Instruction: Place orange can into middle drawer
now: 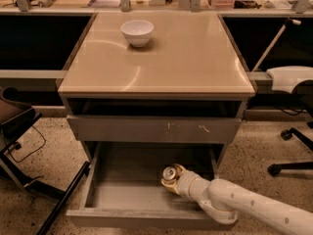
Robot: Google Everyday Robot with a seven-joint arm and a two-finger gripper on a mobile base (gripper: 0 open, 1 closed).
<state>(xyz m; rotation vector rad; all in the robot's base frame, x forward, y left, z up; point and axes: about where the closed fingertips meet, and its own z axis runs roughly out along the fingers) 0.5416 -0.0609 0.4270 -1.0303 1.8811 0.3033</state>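
The orange can (169, 173) shows its silver top with pull tab inside the open middle drawer (117, 195), right of the drawer's centre, tilted. My gripper (172, 178) reaches in from the lower right on its white arm and is opening at the can. I cannot tell whether the can touches the drawer floor. The drawer is pulled out, with a smooth grey inside and a plain grey front panel.
Above the open drawer is a closed grey drawer front with pale scratch marks (154, 129). A white bowl (137, 32) stands on the tan cabinet top (195, 58). A dark chair frame (29, 146) stands at left, and an office chair base (291, 153) at right.
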